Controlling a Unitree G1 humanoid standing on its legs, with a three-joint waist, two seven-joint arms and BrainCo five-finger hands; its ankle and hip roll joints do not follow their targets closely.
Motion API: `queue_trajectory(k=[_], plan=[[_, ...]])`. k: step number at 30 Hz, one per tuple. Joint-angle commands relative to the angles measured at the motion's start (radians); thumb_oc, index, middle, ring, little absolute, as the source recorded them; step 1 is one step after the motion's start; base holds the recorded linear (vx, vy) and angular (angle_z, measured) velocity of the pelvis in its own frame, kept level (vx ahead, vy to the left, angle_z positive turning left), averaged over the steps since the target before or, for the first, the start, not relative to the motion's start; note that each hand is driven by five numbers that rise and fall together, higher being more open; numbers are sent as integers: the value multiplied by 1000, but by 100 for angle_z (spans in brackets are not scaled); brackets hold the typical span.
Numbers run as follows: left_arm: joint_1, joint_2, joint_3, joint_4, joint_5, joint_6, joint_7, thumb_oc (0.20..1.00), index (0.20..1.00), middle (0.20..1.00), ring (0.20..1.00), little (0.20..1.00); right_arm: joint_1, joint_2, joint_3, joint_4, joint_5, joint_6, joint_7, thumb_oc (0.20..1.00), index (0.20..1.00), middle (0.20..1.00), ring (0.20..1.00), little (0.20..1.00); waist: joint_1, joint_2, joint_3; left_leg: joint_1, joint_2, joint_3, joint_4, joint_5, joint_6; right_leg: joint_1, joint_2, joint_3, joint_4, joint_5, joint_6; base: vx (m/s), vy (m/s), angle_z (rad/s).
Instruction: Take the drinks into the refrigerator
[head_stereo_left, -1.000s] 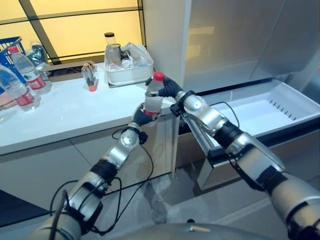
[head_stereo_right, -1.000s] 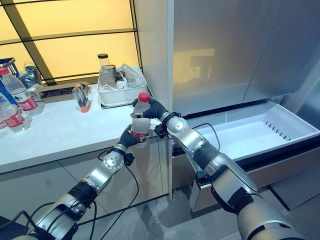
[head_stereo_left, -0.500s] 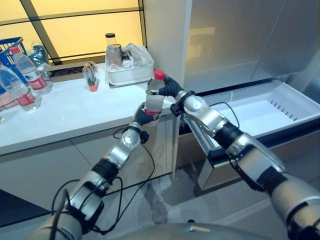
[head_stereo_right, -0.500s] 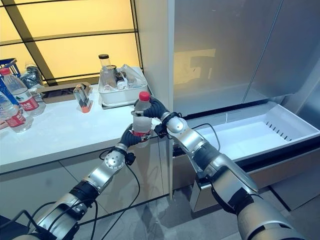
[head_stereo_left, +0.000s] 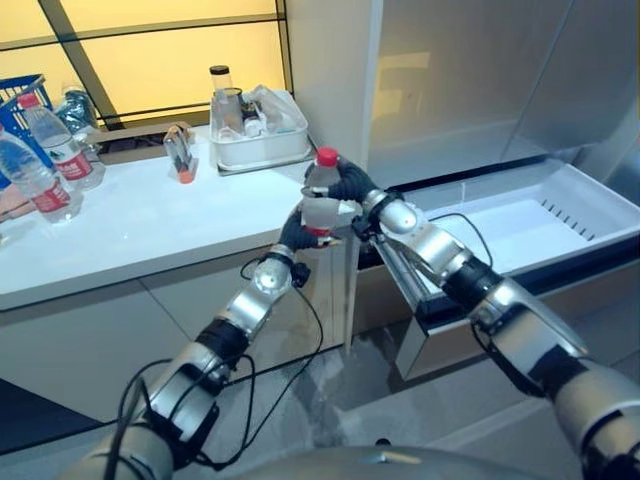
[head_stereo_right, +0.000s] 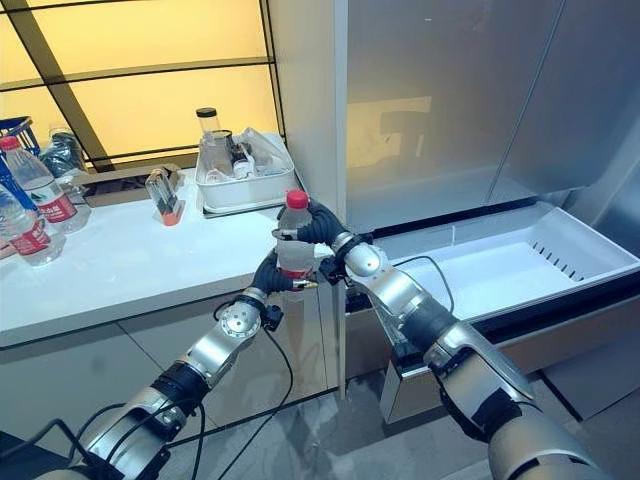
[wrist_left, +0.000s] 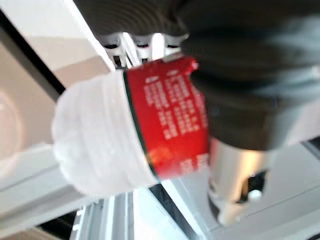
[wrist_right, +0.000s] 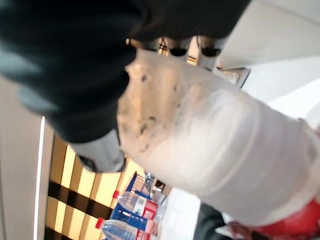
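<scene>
A clear water bottle (head_stereo_left: 320, 196) with a red cap and red label is held upright in the air just past the right end of the white counter (head_stereo_left: 150, 225). My left hand (head_stereo_left: 297, 232) is open at its lower part. From the right, my right hand (head_stereo_left: 352, 185) wraps its upper part under the cap. The left wrist view shows the red label (wrist_left: 167, 117) close up, and the right wrist view shows the clear body (wrist_right: 215, 160). The refrigerator's white drawer (head_stereo_left: 520, 225) stands pulled out to the right of the hands.
Two more red-labelled bottles (head_stereo_left: 45, 165) stand at the counter's left end by a blue basket (head_stereo_left: 20, 95). At the back of the counter is a white tub (head_stereo_left: 258, 140) of containers, with a small jar (head_stereo_left: 180, 155) nearby. Grey refrigerator doors (head_stereo_left: 480, 70) rise above the drawer.
Both hands have carried the bottle a little to the right, off the counter's end and toward the open drawer. My left hand has opened, and my right hand has closed further.
</scene>
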Motion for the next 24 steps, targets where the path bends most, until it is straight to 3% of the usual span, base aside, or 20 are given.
queue_trajectory(k=[1,11,13,24], plan=[[-90,-19,-13,-31,-50,-82,-29,1000,1000,1000,1000,1000,-96,8,-116,-89,58,-127,-11,200,200,200,200,200,29,-26,1,-56,-64,11,11,-14,78,84,-17,-1,38,-133,56,0,0,0],[160,31,66,-165,-142,-93,-124,1000,1000,1000,1000,1000,-24,-201,-245,-171,69,-153,-23,200,200,200,200,200,40,-38,25,-80,-65,25,15,-11,81,56,-13,12,28,-119,62,-7,-7,-4],[231,62,100,-238,-167,-101,-155,1000,1000,1000,1000,1000,35,-265,-318,-215,81,-172,-31,200,200,200,200,200,38,-41,33,-97,-69,27,20,-1,82,40,-15,14,32,-109,63,-21,-5,0],[460,153,178,-455,-223,-118,-292,1000,1000,1000,1000,1000,300,-381,-594,-243,71,-217,-61,200,200,200,200,200,42,-39,49,-115,-76,23,25,-7,87,30,-18,13,27,-113,66,8,0,-1]])
